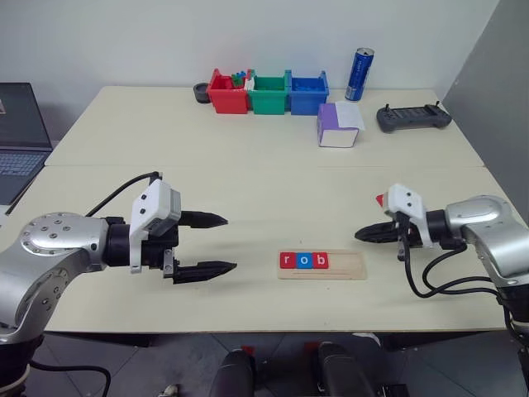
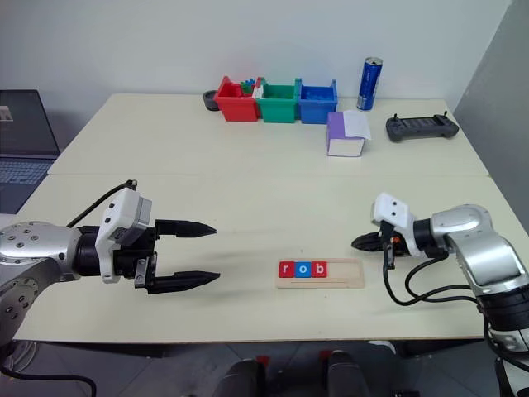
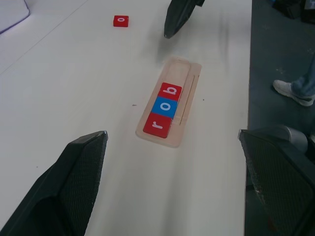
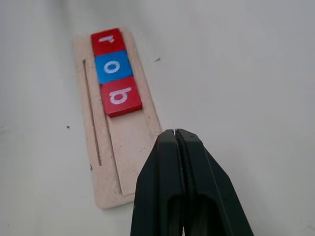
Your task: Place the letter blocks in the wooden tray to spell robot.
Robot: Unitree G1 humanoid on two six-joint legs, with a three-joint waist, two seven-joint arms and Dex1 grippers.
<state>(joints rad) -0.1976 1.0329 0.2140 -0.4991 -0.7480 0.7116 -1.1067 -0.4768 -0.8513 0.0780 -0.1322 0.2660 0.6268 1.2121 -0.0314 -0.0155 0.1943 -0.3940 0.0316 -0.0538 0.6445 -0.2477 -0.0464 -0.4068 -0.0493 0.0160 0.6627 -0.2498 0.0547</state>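
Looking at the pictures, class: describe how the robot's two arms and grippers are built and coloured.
Both arms are rounded silver-grey metal with black joints. Each wrist carries a white boxy housing, and loose black cables loop beside it. The left gripper and right gripper each have two long, tapering black fingers with a finely textured inner face.

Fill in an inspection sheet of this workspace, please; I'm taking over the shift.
Surface: pale table, two tops joined.
Job's things: wooden tray holds red r, blue o, red b; right half free. One loose red tile lies on the table.
Clutter: red, green and blue bins, blue can, purple-and-white box, black controller, at the far edge.
Grippers: left gripper fingers open, empty; right gripper fingers shut, empty, beside the tray.
Cables: black loops at both wrists.
Surroundings: laptop at left; a person's shoe on the floor.
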